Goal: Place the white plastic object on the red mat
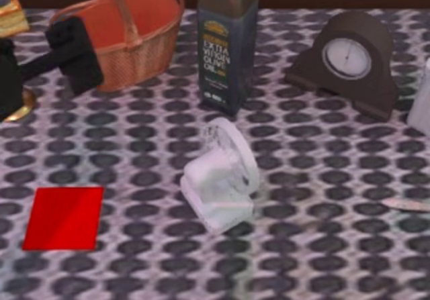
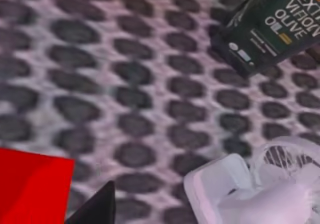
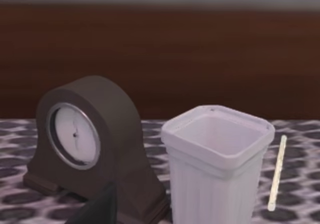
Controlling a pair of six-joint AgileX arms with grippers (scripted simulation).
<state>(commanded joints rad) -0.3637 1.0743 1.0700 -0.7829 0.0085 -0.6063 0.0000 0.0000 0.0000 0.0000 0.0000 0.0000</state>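
Observation:
The white plastic object (image 1: pixel 220 176) stands near the table's middle, its round grille facing the back, and nothing touches it. The red mat (image 1: pixel 64 217) lies flat at the front left with nothing on it. My left gripper (image 1: pixel 74 53) hovers at the back left beside a basket, well away from both, open and holding nothing. Its wrist view looks down on the white plastic object (image 2: pixel 250 189) and a corner of the red mat (image 2: pixel 30 189), with one dark fingertip (image 2: pixel 97 209) showing. My right gripper (image 3: pixel 142 216) is outside the top view, open, and faces a clock and a bin.
An orange-red wicker basket (image 1: pixel 127 31) stands at the back left. A dark olive oil bottle (image 1: pixel 227 45) stands just behind the white object. At the back right are a brown mantel clock (image 1: pixel 346 62) and a white ribbed bin (image 3: pixel 215 169). A thin pale stick (image 1: pixel 406 205) lies at the right.

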